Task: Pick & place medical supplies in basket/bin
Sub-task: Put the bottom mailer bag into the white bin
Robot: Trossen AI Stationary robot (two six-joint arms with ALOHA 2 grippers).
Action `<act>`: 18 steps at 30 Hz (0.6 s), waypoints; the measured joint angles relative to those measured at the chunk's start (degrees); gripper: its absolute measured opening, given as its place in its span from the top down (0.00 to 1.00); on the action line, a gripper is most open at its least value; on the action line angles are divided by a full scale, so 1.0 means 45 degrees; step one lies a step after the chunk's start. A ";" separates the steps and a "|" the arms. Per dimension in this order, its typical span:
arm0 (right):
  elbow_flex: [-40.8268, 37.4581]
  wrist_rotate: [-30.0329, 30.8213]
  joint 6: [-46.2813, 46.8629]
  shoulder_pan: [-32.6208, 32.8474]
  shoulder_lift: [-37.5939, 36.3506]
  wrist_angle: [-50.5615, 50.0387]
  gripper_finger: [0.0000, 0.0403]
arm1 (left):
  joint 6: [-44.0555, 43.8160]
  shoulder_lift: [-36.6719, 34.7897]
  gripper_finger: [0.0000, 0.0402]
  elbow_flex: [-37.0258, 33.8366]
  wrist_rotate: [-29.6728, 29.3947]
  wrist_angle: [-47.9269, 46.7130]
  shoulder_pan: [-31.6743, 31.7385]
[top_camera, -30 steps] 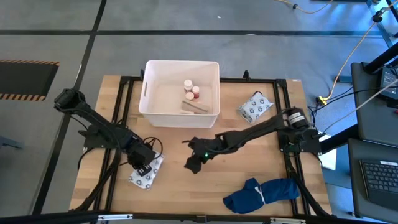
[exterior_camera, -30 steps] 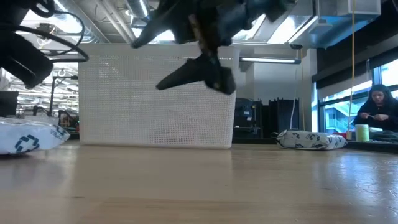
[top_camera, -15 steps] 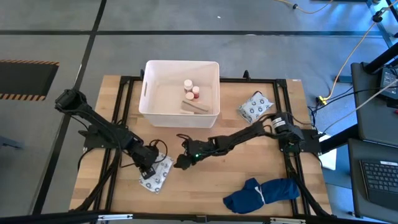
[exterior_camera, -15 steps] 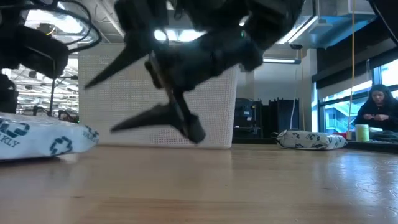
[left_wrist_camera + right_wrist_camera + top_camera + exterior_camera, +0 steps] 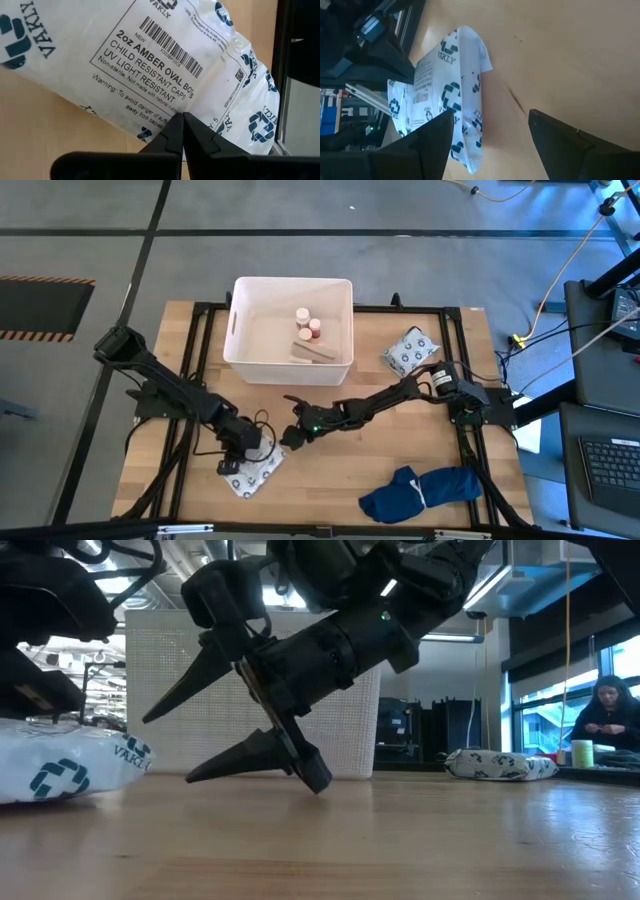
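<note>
Wooden table [image 5: 330,480] filling scene, workshop room lying beyond. Left gripper [image 5: 240,452] pressing down with fingers [image 5: 175,136] clamped together, tips touching near printed packet [image 5: 255,472], gripping it. Right gripper [image 5: 291,437] reaching in with fingers [image 5: 250,752] spread wide, tips hovering just beside same packet, holding nothing. White tub [image 5: 291,329] sitting well beyond both grippers, holding two small bottles [image 5: 308,322] and tan bandage roll [image 5: 314,352]. Second printed packet [image 5: 410,352] lying beside right arm. Blue cloth bundle [image 5: 420,491] resting at near table edge. Person [image 5: 608,712] sitting far back.

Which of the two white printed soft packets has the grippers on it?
The white printed soft packet at the table's front left; the other packet lies alone beside the tub.
</note>
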 joint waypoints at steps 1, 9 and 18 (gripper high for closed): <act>0.0000 -0.0124 -0.0031 0.0000 0.0005 0.0000 0.36 | 0.0154 -0.0005 0.99 -0.0004 0.0000 0.0049 0.0097; 0.0000 -0.0576 -0.0091 0.0000 0.0019 0.0117 0.36 | 0.1085 0.0005 0.99 -0.0019 -0.0386 0.0275 0.0707; 0.0021 -0.0643 0.0244 0.0000 0.0140 0.0161 0.36 | 0.2582 0.0004 1.00 -0.0014 -0.1028 0.0452 0.0747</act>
